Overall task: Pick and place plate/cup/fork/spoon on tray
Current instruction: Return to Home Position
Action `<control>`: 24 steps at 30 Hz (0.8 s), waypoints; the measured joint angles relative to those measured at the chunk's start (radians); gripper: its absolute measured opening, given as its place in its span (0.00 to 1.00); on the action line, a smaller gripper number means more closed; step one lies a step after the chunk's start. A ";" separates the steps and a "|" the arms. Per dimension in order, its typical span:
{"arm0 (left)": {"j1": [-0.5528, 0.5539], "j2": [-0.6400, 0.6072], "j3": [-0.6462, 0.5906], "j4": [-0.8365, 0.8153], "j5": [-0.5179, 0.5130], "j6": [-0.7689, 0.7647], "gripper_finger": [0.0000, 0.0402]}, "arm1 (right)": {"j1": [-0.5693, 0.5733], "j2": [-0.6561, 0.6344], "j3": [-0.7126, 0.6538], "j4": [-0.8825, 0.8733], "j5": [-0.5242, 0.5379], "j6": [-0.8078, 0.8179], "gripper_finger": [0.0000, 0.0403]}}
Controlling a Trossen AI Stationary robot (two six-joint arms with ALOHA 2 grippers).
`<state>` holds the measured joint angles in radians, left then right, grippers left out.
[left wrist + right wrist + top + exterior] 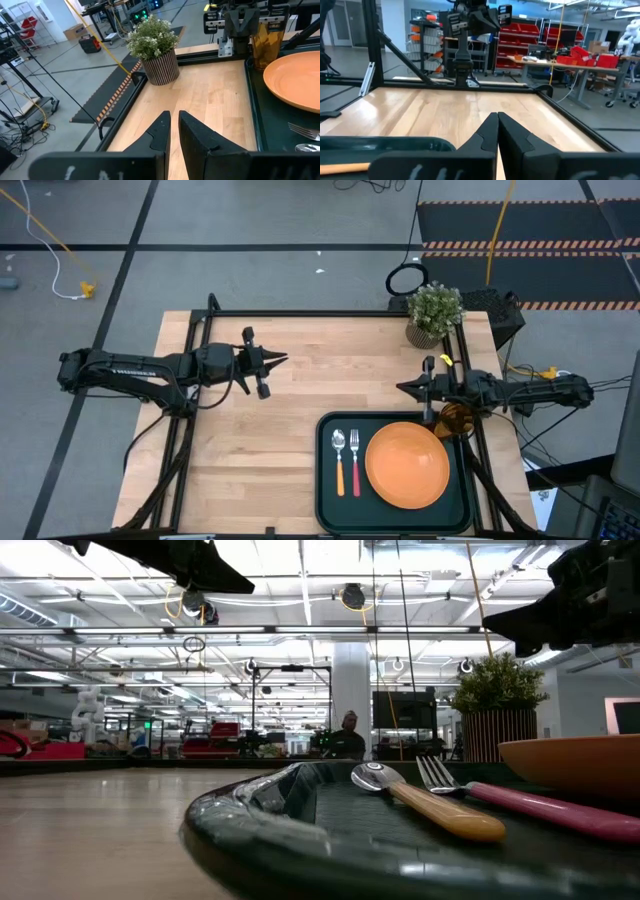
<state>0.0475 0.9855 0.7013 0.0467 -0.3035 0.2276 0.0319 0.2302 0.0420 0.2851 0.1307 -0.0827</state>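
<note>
The dark green tray [327, 505] lies at the table's near right. On it lie the orange-handled spoon [339, 460], the pink-handled fork [354, 462] and the orange plate [407, 464], side by side. The amber cup [455, 421] stands at the tray's far right corner, partly hidden under my right arm; it also shows in the left wrist view [267, 42]. My right gripper [400, 388] is shut and empty, above the table just beyond the tray's far rim. My left gripper [283, 361] is shut and empty, over the table's far left part.
A potted green plant [433, 313] stands at the table's far right corner, just beyond my right arm. Bare wood lies between the two grippers and left of the tray. A black frame runs along the table's edges.
</note>
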 joint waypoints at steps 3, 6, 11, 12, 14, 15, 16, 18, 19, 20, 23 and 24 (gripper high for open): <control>0.000 0.000 0.000 -0.001 0.000 0.000 0.10 | 0.000 -0.020 -0.001 -0.019 0.000 -0.009 0.00; 0.000 0.000 0.000 -0.002 0.000 0.002 0.10 | 0.000 -0.066 -0.001 -0.057 0.000 -0.010 0.00; 0.000 0.000 0.000 -0.006 0.000 0.001 0.10 | 0.000 -0.157 -0.003 -0.124 -0.003 -0.001 0.00; 0.000 0.000 0.000 -0.006 0.000 0.001 0.10 | 0.000 -0.175 -0.003 -0.136 -0.003 -0.001 0.00; 0.000 0.000 0.000 -0.006 0.000 0.000 0.10 | 0.000 -0.203 -0.003 -0.159 -0.007 -0.001 0.00; 0.000 0.000 0.000 -0.006 0.000 -0.001 0.10 | 0.000 -0.215 -0.003 -0.169 -0.024 -0.001 0.00; 0.000 0.000 0.000 -0.006 0.000 -0.001 0.10 | 0.000 -0.225 -0.003 -0.174 -0.036 -0.002 0.00; 0.000 0.000 0.000 -0.003 0.000 -0.004 0.10 | 0.000 -0.230 -0.003 -0.182 -0.054 -0.003 0.00; 0.000 0.000 0.000 0.001 0.000 -0.005 0.10 | 0.000 -0.229 -0.004 -0.185 -0.054 -0.005 0.00; 0.000 0.000 0.000 0.001 0.000 -0.011 0.10 | 0.000 -0.229 -0.004 -0.191 -0.054 -0.008 0.00; 0.000 0.000 0.000 0.006 0.000 -0.017 0.10 | 0.000 -0.229 -0.004 -0.191 -0.055 -0.010 0.00; 0.000 0.000 0.000 0.008 0.000 -0.017 0.10 | 0.000 -0.229 -0.004 -0.193 -0.055 -0.010 0.00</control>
<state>0.0473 0.9855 0.7013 0.0545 -0.3035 0.2102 0.0319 0.0013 0.0380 0.0922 0.0761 -0.0929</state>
